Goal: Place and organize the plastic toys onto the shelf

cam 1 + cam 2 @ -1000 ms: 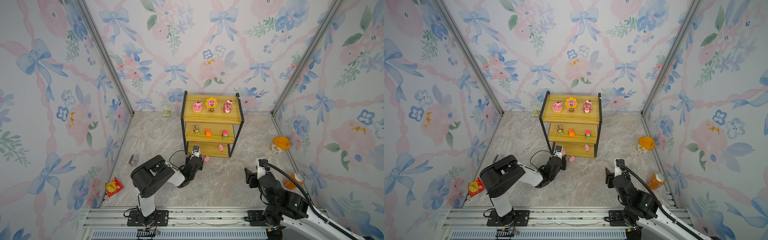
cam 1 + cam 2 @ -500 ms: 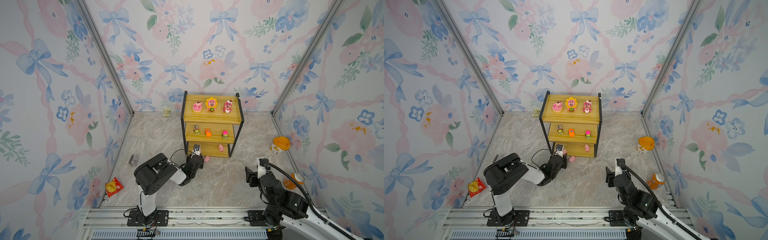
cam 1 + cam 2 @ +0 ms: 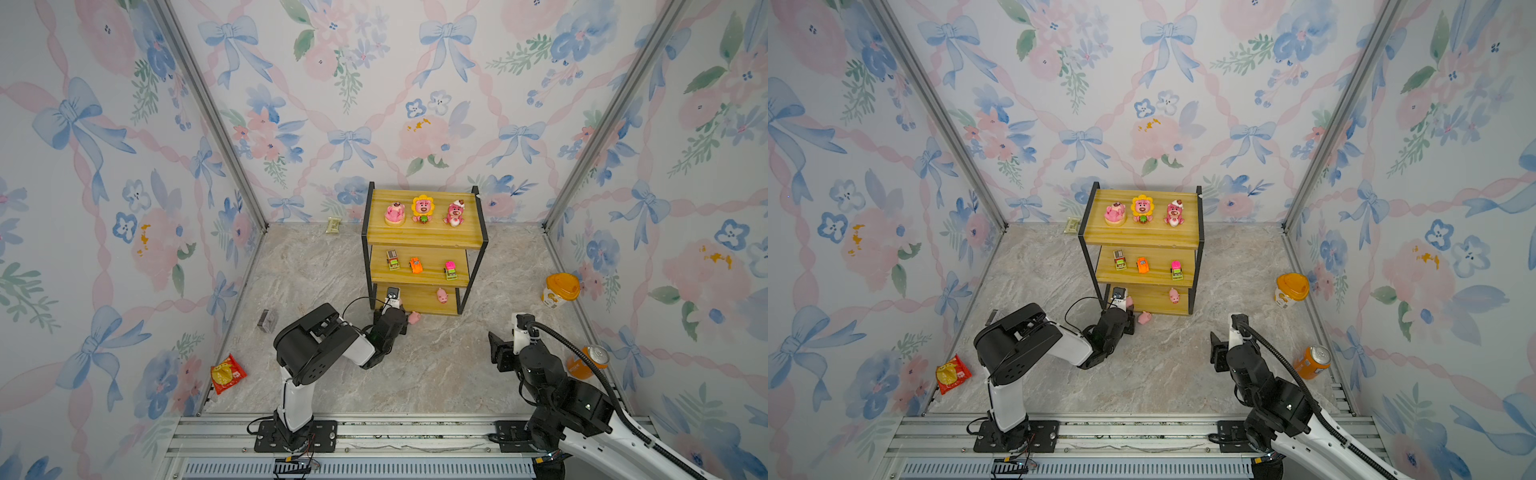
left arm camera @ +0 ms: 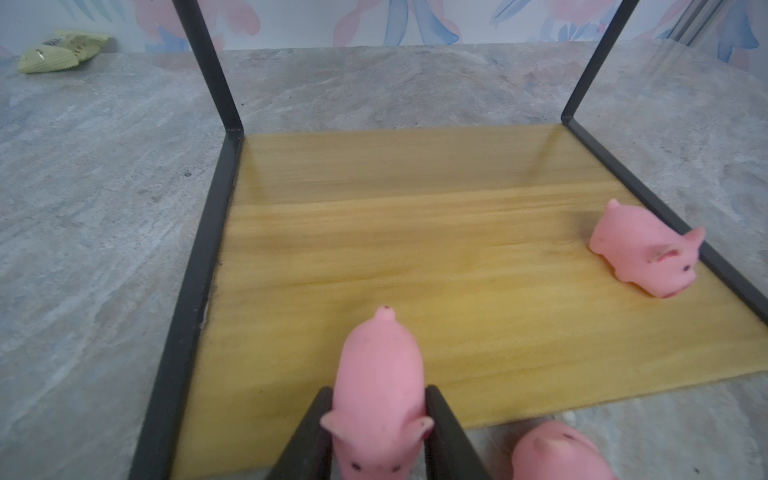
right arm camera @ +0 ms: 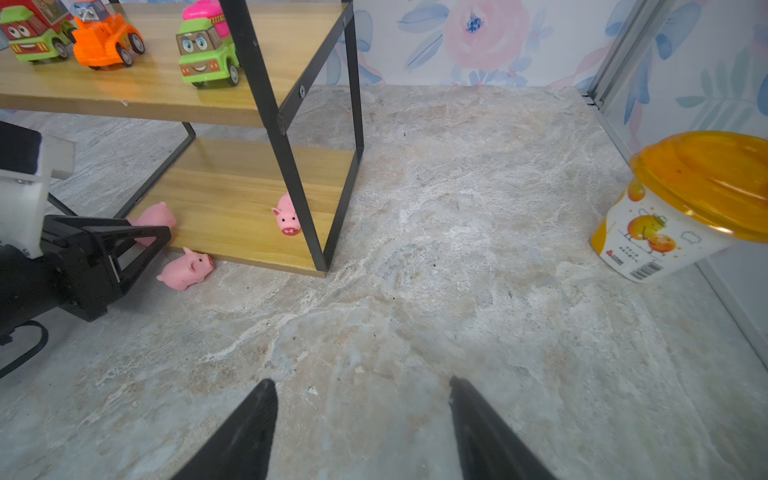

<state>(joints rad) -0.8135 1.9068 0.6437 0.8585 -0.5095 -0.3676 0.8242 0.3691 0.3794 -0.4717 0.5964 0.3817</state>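
Note:
The shelf [image 3: 424, 239] stands at the back middle, with three pink bears [image 3: 422, 209] on its top board and three cars [image 3: 415, 265] on the middle one. My left gripper [image 4: 378, 392] is shut on a pink pig [image 4: 376, 374] at the front left corner of the bottom board [image 4: 415, 232]. A second pig [image 4: 644, 253] lies on that board at its right side. A third pig [image 3: 414, 318] lies on the floor just in front of the shelf. My right gripper [image 5: 363, 386] hangs open over bare floor, right of the shelf, with nothing between its fingers.
A yellow-lidded cup [image 3: 560, 290] and an orange can [image 3: 586, 361] stand by the right wall. A red snack packet [image 3: 226, 372] and a small grey box [image 3: 267, 320] lie by the left wall. A pale green packet [image 3: 333, 225] lies behind the shelf.
My left arm's elbow has shifted a little to the right while its gripper stays at the bottom board with the pig. The right arm has barely moved.

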